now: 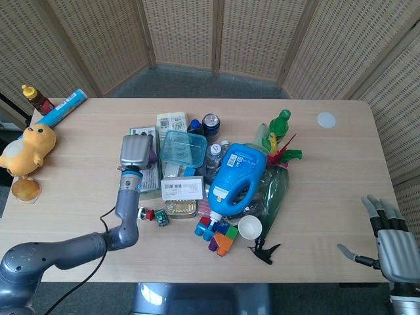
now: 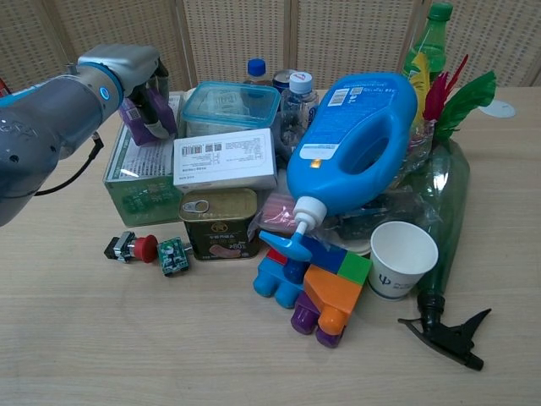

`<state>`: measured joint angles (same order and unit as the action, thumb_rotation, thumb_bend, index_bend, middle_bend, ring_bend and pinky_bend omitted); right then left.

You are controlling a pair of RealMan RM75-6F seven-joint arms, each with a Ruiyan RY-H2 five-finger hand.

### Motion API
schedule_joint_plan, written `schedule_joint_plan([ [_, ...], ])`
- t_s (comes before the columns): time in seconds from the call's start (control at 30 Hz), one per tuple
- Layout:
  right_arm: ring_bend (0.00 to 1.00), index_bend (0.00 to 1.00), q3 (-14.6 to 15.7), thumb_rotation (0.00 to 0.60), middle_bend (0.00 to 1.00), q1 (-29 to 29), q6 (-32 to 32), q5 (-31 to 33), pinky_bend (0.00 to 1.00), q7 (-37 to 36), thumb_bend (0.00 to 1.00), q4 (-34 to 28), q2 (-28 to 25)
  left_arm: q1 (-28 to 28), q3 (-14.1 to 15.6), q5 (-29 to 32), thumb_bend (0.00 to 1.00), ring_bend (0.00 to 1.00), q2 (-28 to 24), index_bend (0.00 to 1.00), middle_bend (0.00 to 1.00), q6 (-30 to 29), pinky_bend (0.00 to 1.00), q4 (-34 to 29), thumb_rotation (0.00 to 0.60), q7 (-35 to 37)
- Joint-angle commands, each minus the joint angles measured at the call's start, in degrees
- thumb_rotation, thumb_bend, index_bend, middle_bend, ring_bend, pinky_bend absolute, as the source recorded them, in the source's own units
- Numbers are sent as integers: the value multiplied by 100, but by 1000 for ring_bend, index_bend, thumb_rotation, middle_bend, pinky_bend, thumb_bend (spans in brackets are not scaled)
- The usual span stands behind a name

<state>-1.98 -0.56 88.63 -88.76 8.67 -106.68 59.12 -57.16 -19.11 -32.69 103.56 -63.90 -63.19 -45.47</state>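
The purple box point(image 2: 133, 112) is found on top of the green carton point(image 2: 139, 169) at the left edge of the pile, just beside the clear tub with the teal lid point(image 2: 231, 107). The left hand point(image 1: 135, 152) is seen curled down over the box, fingers point(image 2: 157, 118) wrapped against its near face; a hold appears to be formed, though whether the box is lifted clear of the carton cannot be told. The right hand point(image 1: 392, 248) is held well apart at the table's point(image 1: 328, 197) near right corner, fingers spread and nothing in it. Risk is judged as follows: the box is small and partly covered, so a shallow grasp could let it slip and drop among the red button point(image 2: 133, 248) and the small green part point(image 2: 173, 255) below; a sideways pull could also drag the white labelled box point(image 2: 225, 158) or knock the tub. The blue detergent jug point(image 2: 359, 144) leans on the heap and could be unsettled by any shove. Barcodes are visible on the white box and on the jug's label; no wording can be read
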Motion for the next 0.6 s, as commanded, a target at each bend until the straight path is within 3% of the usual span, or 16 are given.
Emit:
schedule_joint_plan([
  [0.03, 0, 0, 1, 382, 0, -1, 1, 3, 0, 13, 0, -1, 5, 24, -77, -33, 76, 593, -84, 849, 753, -58, 792, -112, 600, -20],
  [0.23, 0, 0, 1, 379, 0, 6, -11, 11, 0, 33, 0, 5, 19, 19, -341, -189, 81, 594, -470, 852, 755, -274, 792, -671, 600, -16],
  [0.6, 0, 0, 55, 379, 0, -7, 17, -116, 0, 81, 0, -55, 15, -44, -1069, -137, 78, 594, -1876, 854, 753, -818, 792, -2579, 600, -486],
])
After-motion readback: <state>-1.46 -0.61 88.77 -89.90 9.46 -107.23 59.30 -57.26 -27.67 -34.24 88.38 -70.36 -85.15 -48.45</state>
